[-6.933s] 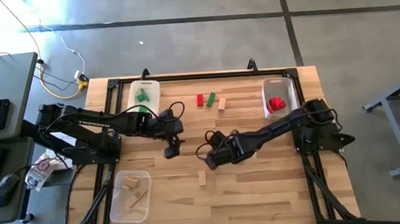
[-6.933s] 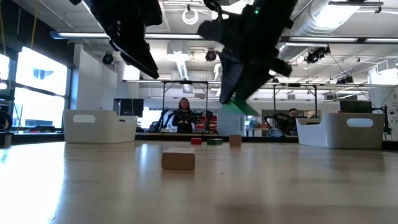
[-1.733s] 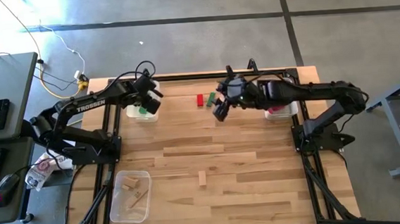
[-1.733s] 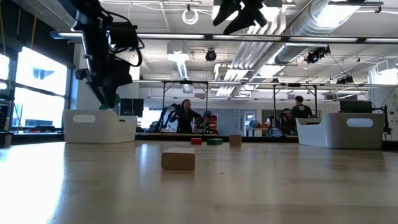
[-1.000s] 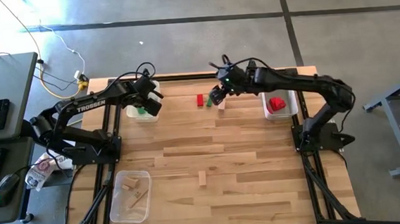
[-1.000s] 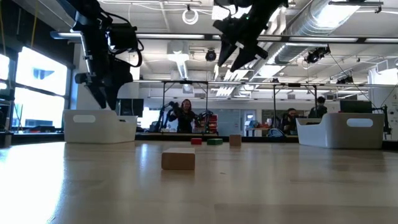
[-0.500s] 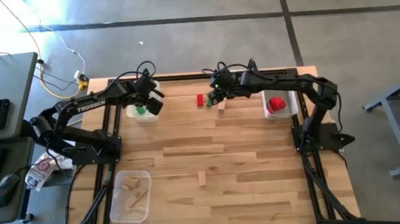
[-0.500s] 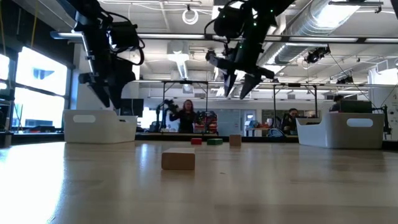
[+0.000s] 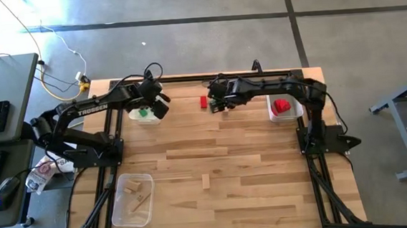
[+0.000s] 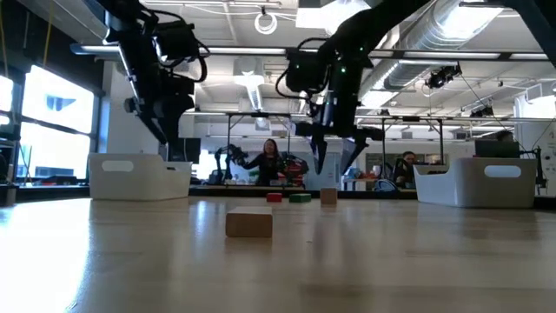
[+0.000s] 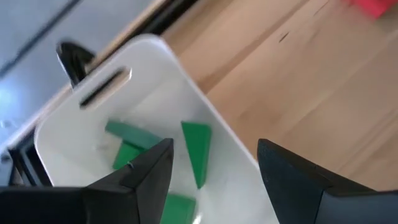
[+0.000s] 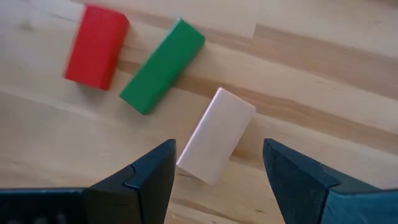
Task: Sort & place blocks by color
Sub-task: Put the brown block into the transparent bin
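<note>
Right arm is stretched across the far side of the desk [image 9: 214, 163], right end effector [image 9: 216, 103] pointing down over the loose blocks, fingers spread, nothing between them. Wrist view: the natural-wood block [image 12: 215, 135] sits between the fingertips; green block [image 12: 162, 66] and red block [image 12: 96, 46] lie just beyond it, apart from each other. All 3 lie flat near the desk's far edge, with bare wood on the near side.

Left arm reaches toward the far-left corner, left end effector [image 9: 157, 103] above the white bin [image 11: 62, 130], fingers apart, empty. That bin holds several green pieces [image 11: 196, 149].

Another white bin [image 9: 274, 109] at the far right holds red blocks [image 9: 282, 106]. A clear bin [image 9: 132, 200] at the near left holds wood-coloured pieces. 1 more wood block [image 9: 205, 181] lies alone mid-desk, well clear of everything.
</note>
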### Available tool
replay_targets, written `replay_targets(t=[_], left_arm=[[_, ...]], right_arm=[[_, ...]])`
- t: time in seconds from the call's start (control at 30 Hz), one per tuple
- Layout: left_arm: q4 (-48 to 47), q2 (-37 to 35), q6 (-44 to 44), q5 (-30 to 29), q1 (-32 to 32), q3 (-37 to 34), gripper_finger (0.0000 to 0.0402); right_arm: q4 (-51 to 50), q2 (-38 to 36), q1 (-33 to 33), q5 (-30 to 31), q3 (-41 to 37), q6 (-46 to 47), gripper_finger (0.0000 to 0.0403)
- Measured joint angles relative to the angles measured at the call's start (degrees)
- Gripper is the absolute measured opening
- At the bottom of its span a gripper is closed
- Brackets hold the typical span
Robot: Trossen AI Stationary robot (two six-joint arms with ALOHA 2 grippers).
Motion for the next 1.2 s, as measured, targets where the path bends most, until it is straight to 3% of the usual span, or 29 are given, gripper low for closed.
replay_targets(t=[0.4,0.87,1.0,1.2], left_arm=[[4.75,-3.67,1.64,-1.95,-6.44,0.00,0.0219],[4.59,-3.93,1.63,-1.91,-7.94,0.00,0.0219],[4.58,-3.93,1.63,-1.91,-7.96,0.00,0.0220],[4.58,-3.93,1.63,-1.91,-7.94,0.00,0.0219]], right_arm=[[1.24,1.90,0.00,0.07,0.02,2.61,0.0227],[2.04,6.95,0.28,-1.27,0.04,3.90,0.0224],[2.11,6.93,0.26,-1.69,0.04,2.14,0.0194],[2.25,6.87,0.26,-2.73,0.04,-2.36,0.0103]])
